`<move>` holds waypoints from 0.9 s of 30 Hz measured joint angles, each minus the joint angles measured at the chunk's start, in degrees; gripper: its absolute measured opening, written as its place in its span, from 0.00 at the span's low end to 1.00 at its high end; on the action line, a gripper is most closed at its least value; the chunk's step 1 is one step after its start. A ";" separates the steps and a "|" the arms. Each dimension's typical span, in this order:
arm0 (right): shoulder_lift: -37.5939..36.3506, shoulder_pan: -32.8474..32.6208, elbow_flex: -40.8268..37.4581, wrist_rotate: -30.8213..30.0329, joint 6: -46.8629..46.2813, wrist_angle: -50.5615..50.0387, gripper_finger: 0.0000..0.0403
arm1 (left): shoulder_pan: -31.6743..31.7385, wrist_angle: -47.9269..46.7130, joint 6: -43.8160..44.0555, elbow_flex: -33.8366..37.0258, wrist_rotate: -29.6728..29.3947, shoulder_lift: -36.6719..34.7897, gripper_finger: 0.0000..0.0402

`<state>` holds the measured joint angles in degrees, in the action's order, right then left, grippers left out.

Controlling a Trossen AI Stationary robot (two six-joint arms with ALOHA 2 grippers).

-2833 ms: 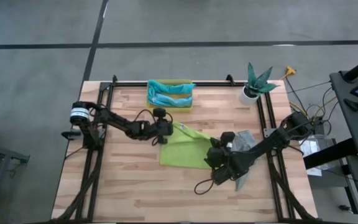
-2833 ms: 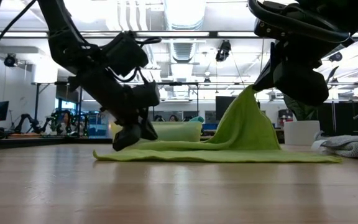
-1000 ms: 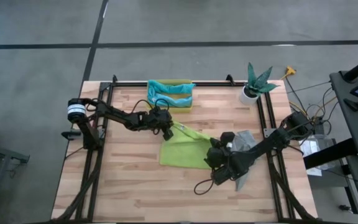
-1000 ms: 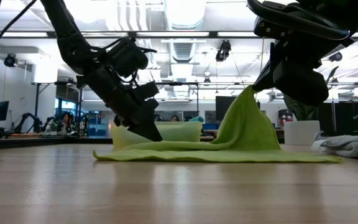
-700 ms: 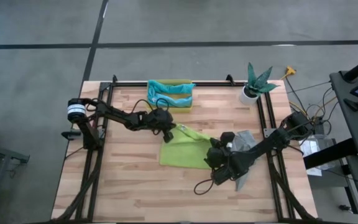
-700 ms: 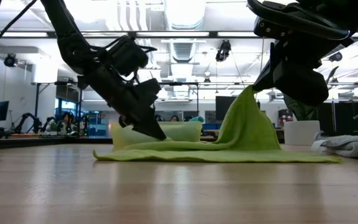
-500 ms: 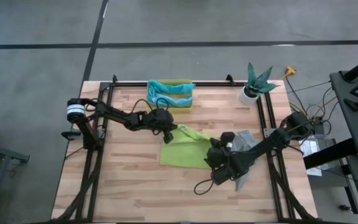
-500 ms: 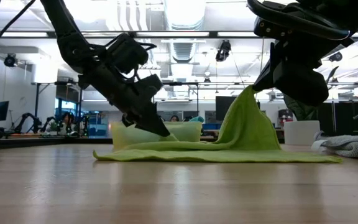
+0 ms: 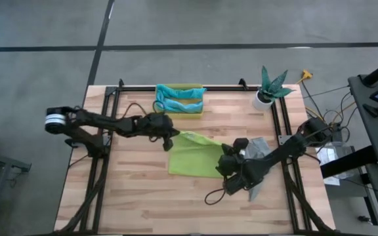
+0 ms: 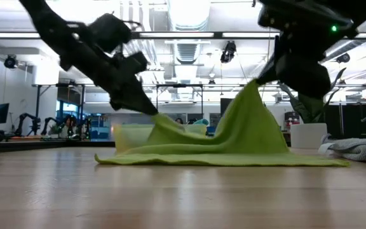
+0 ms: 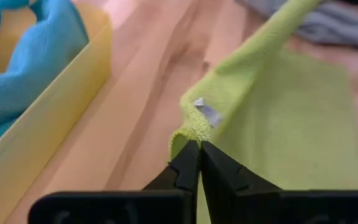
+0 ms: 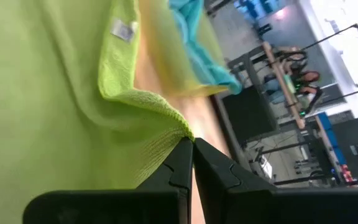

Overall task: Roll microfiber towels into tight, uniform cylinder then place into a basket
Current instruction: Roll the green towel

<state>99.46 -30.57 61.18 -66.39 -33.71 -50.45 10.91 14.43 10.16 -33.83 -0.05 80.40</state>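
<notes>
A lime green towel (image 9: 194, 156) lies mid-desk (image 9: 136, 196), two of its corners lifted. The left pincer (image 9: 170, 140) is clenched on the towel's far left corner, raising it just near of the yellow basket (image 9: 179, 110). The right pincer (image 9: 223, 162) is clenched on the right corner, held higher, so the cloth peaks there and sags between them. The basket sits at the far edge, holding teal and light blue towels (image 9: 179, 99), apparently rolled. A grey towel (image 9: 260, 149) lies crumpled to the right, beside the right arm.
</notes>
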 joint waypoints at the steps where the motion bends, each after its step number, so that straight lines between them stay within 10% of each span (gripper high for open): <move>1: -0.16 -0.31 0.29 -0.93 -0.34 -0.32 0.02 | -0.60 0.00 0.04 0.88 0.00 -1.70 0.00; 27: -0.85 -3.34 -0.10 5.66 -11.82 -12.12 0.02 | -19.74 5.50 5.05 9.25 -6.97 -16.61 0.00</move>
<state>98.61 -33.90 61.08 -60.72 -45.53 -62.57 -8.83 19.93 15.21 -24.58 -7.03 63.79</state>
